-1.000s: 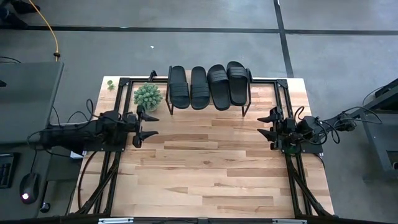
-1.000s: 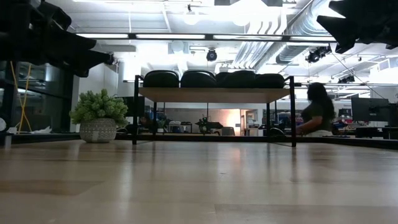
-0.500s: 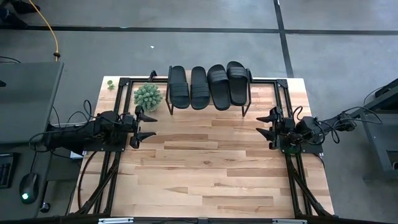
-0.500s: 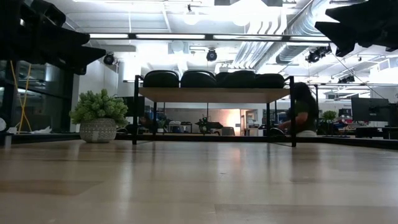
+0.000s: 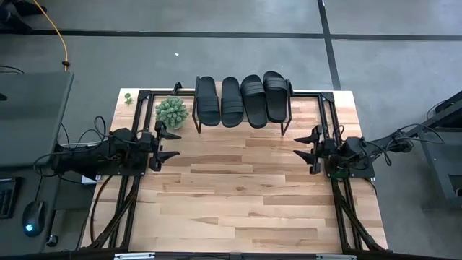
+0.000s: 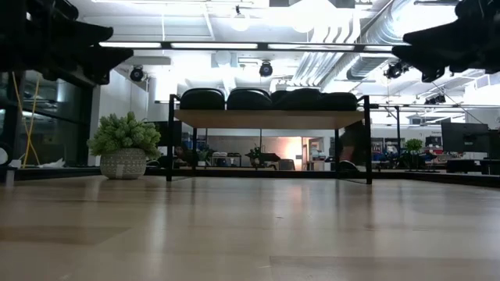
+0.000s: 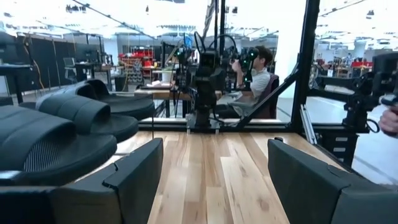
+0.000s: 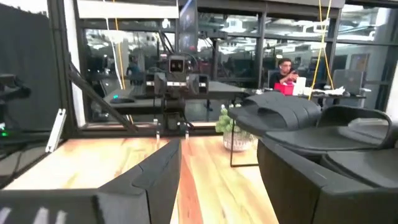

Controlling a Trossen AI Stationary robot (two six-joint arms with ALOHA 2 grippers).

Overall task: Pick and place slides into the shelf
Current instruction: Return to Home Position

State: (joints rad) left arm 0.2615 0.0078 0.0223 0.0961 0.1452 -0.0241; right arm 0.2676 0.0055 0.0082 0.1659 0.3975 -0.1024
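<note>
Black slides (image 5: 253, 101) line the shelf (image 6: 266, 119), clear of the left gripper (image 5: 173, 145) and right gripper (image 5: 300, 145), both splayed empty

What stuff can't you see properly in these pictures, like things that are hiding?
- Low view: only the ends of the slides show above the shelf; the right two merge into one dark shape.
- Low view: the top edge cuts off both arms, so the left gripper and right gripper cannot be judged there.
- High view: the slides hide the shelf's wooden top.
- Left wrist view: the picture's edge cuts off the nearest slide.
</note>
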